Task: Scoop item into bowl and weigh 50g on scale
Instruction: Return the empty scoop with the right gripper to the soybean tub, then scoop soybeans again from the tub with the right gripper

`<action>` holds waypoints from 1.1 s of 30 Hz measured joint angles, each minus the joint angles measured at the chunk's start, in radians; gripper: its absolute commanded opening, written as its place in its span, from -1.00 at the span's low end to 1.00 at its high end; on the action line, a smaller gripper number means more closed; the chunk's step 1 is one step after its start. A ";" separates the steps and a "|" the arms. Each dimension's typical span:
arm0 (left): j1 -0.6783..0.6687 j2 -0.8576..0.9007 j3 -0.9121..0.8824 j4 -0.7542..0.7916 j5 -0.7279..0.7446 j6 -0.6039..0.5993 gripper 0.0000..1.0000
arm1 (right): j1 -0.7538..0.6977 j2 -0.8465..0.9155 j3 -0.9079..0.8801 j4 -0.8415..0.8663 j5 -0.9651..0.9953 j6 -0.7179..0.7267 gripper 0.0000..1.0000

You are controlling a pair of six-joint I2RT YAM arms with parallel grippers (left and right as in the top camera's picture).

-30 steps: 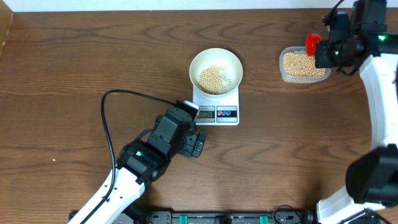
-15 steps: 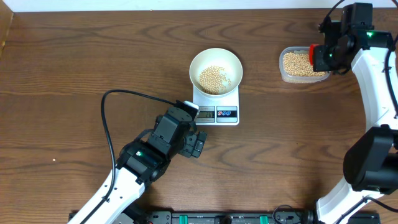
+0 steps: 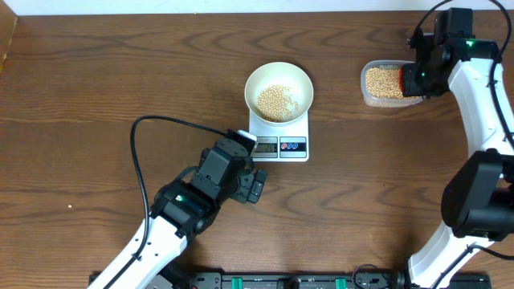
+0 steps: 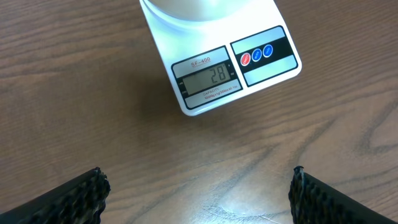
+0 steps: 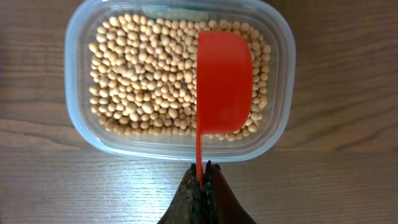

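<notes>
The white bowl (image 3: 278,88) stands on the white scale (image 3: 281,146) at mid-table, with a layer of tan beans (image 3: 277,102) in its bottom. In the left wrist view the scale (image 4: 267,53) shows 28 on its display. My left gripper (image 4: 199,196) hangs open over bare wood just in front of the scale, nothing between its fingers. My right gripper (image 5: 203,169) is shut on the thin handle of a red scoop (image 5: 224,84). The scoop's cup lies over the right half of the beans (image 5: 149,74) in the clear tub (image 5: 81,134).
The clear tub (image 3: 384,83) sits at the back right, with the right arm (image 3: 474,88) reaching over its right end. A black cable (image 3: 136,160) loops above the table beside the left arm (image 3: 193,201).
The right gripper has moved down over the tub's right end, carrying the red scoop above the beans. The left arm has not moved.
</notes>
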 measured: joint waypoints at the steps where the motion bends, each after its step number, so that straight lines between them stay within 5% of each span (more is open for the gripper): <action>1: 0.000 0.000 0.000 0.000 0.000 0.000 0.89 | 0.000 0.005 0.000 -0.002 0.001 0.000 -0.98; 33: 0.000 0.000 0.000 0.000 0.000 0.000 0.89 | 0.000 0.036 0.000 -0.005 -0.010 0.019 -0.98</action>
